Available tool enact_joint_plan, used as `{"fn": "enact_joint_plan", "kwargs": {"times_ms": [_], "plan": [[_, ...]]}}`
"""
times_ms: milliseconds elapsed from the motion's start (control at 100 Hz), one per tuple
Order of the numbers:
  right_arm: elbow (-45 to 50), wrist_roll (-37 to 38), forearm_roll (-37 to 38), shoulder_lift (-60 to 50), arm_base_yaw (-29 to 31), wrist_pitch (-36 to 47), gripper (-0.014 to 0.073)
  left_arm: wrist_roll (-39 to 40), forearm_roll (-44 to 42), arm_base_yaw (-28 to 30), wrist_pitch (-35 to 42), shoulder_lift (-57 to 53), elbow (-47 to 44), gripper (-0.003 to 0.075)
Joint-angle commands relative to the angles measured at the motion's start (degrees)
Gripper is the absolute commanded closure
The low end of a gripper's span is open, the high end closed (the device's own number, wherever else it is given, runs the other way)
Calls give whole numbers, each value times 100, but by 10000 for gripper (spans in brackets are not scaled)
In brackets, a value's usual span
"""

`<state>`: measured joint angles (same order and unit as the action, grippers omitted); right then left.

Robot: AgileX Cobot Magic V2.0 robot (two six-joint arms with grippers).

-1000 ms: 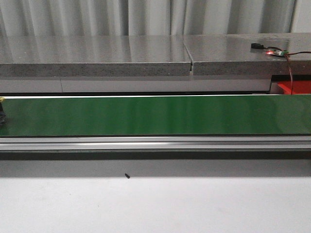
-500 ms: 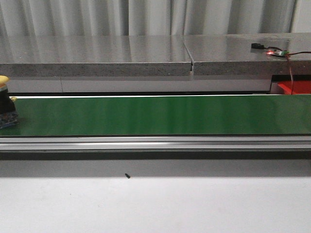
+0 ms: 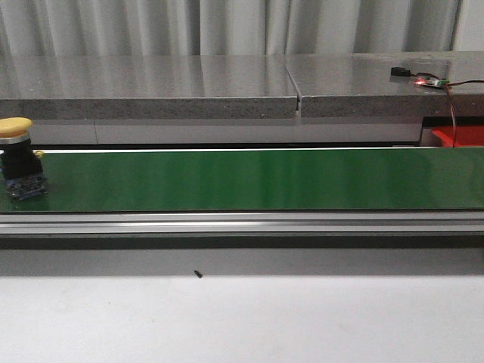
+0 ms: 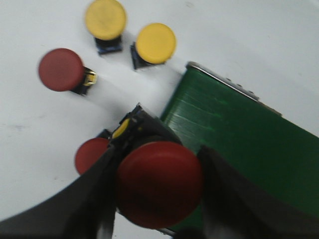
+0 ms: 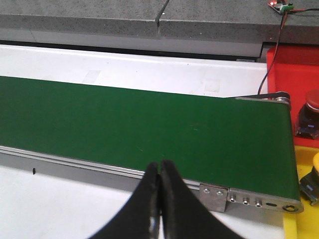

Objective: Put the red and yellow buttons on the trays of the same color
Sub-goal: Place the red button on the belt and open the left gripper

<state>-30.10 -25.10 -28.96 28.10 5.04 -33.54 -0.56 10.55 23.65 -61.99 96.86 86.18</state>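
Observation:
In the front view a yellow button [image 3: 19,157] with a black body rides at the far left of the green belt [image 3: 249,180]. In the left wrist view my left gripper [image 4: 158,184] is shut on a red button [image 4: 159,183] by the belt's end [image 4: 239,144]. On the white table lie two yellow buttons [image 4: 105,19] [image 4: 156,43] and two red buttons [image 4: 61,69] [image 4: 90,154]. In the right wrist view my right gripper [image 5: 159,169] is shut and empty at the belt's near edge. A red tray [image 5: 294,79] holds a red button [image 5: 312,112]; a yellow tray [image 5: 305,189] holds a button [image 5: 314,181].
A grey stone ledge [image 3: 227,87] runs behind the belt. A small circuit board with a red light [image 3: 429,82] and wires sits on it at the right. The belt's metal rail [image 3: 242,223] lies along the front, white table [image 3: 242,318] before it.
The yellow button has come into the front view from the left and moved rightward along the belt.

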Motion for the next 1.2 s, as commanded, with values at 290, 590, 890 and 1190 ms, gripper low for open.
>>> {"fn": "enact_joint_plan", "kwargs": {"times_ms": [290, 590, 890, 1190], "plan": [[-148, -34, -164, 3, 0, 312, 660, -32, 100, -446, -111, 142, 142, 519], [-148, -34, -164, 3, 0, 312, 660, -44, 125, -446, -356, 468, 119, 519], [-148, -34, -164, 3, 0, 312, 660, -204, 420, -446, -390, 582, 119, 323], [-148, -34, -164, 3, 0, 312, 660, -319, 496, -464, -289, 274, 119, 172]]}}
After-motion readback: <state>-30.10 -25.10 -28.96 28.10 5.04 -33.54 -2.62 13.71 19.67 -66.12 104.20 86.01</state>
